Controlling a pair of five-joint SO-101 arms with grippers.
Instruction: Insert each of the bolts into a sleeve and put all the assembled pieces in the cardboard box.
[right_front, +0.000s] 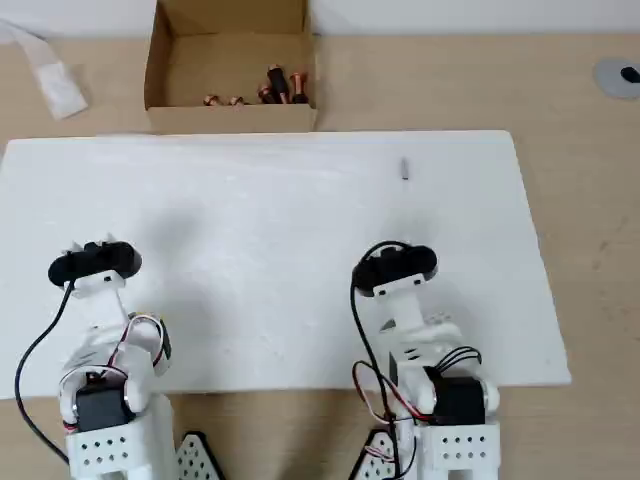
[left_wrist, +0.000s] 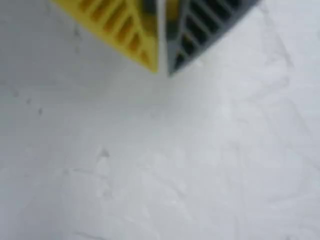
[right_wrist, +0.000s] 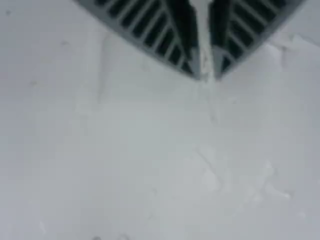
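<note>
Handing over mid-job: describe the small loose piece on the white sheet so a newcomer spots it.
Find the big white sheet in front of the cardboard box. Near its far edge, right of the box, lies a tiny grey piece. Unlike the copper-coloured pieces in the box, it lies alone.

The high view looks almost straight down from a fixed spot over the pale wooden bench. It is far enough off to take in the wide white foam sheet, both arms' bases at the near edge and the open brown cardboard box at the far edge. Each wrist view sits very close over that sheet, facing down past the left gripper or the right gripper. All three views share the sheet's surface.
</note>
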